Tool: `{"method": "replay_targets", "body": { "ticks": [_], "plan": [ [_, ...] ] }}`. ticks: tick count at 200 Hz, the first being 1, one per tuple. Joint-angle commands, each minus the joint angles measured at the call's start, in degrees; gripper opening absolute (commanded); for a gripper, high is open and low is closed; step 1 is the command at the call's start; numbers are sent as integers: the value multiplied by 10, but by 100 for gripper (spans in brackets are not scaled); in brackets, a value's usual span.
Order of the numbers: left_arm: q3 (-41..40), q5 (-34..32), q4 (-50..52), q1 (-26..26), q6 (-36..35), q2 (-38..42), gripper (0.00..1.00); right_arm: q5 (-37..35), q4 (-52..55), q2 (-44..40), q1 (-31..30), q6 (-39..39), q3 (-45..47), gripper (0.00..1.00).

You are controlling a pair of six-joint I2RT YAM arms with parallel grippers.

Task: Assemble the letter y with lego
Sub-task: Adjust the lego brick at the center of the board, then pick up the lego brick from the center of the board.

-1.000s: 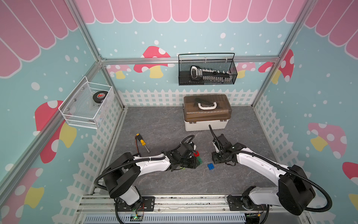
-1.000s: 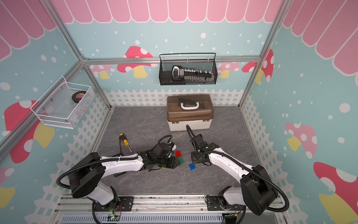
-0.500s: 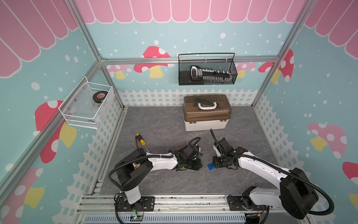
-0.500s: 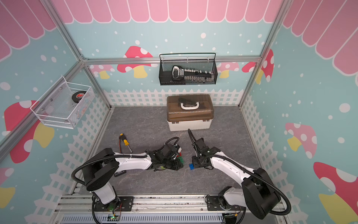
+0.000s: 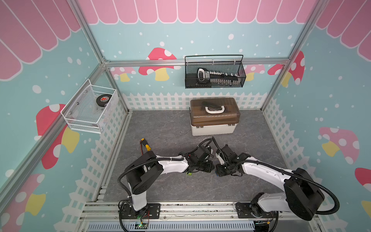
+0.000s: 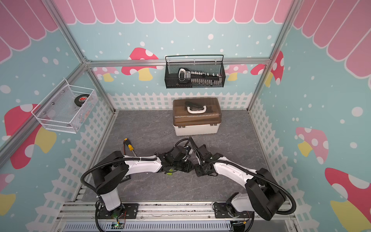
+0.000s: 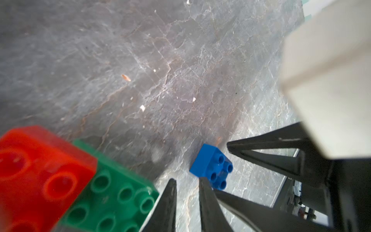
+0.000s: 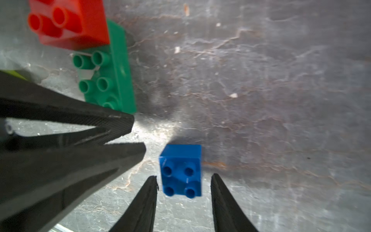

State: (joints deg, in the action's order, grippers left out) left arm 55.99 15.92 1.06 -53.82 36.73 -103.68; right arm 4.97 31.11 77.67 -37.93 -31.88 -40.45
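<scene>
The blue brick (image 8: 180, 170) lies on the desk (image 8: 261, 80) between my right jaws, which stand apart, one each side. Just beside, my left jaws are nearly together; past their tips a red brick (image 8: 70, 24) caps the dark green bar (image 8: 118, 70).

- Blue brick (image 8: 181, 170): solid blue, studs included.
- Red brick (image 8: 70, 24): bright red.
- Long brick (image 8: 118, 70): dark green.
- Lime brick (image 5: 188, 174): yellow-green sliver in both top views.
- Floor (image 5: 160, 124): grey, pale marble veining.
- Storage box (image 5: 214, 118): translucent brown lid, white base and handle.
- Screwdriver (image 5: 148, 148): yellow handle.
- Back basket (image 5: 214, 84): black mesh.
- Side basket (image 5: 84, 120): white mesh.
- Walls (image 5: 200, 36): teal, white dots, red and pink mushrooms, white fence band, pink scallops.
</scene>
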Motion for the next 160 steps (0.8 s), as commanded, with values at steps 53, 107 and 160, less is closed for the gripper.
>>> {"method": "replay_targets", "body": {
  "ticks": [53, 107, 160],
  "plan": [
    [-105, -51, 13, -3, 16, 115, 25, -28, -1, 51, -15, -12, -35, 39],
    [-78, -73, 36, -3, 20, 69, 25, -35, 3, 67, -17, -6, -44, 33],
    [-61, -91, 58, -3, 19, 48, 23, -43, 10, 88, -18, 1, -53, 37]
  ]
}}
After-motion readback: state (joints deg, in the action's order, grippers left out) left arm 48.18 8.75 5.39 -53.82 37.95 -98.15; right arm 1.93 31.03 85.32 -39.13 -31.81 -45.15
